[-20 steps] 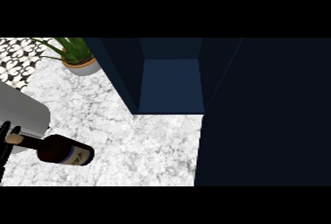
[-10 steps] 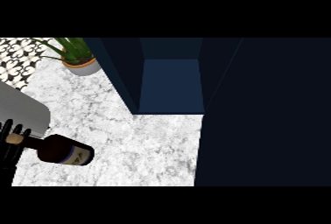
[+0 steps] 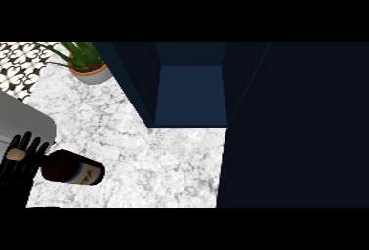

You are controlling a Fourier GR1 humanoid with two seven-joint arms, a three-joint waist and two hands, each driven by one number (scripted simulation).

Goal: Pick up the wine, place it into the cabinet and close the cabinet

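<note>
At the near left edge, the black left hand [image 3: 20,168] overlaps the corked neck of the dark, rounded wine bottle [image 3: 72,170], which stands upright on the veined white marble surface [image 3: 166,161]. Whether the hand grasps it I cannot tell. Beyond, the boxy navy cabinet [image 3: 191,93] stands open, with a spiky potted plant [image 3: 85,63] at far left.

No legible lettering anywhere, not even on the label [image 3: 88,172] of the wine bottle [image 3: 66,167]
</note>
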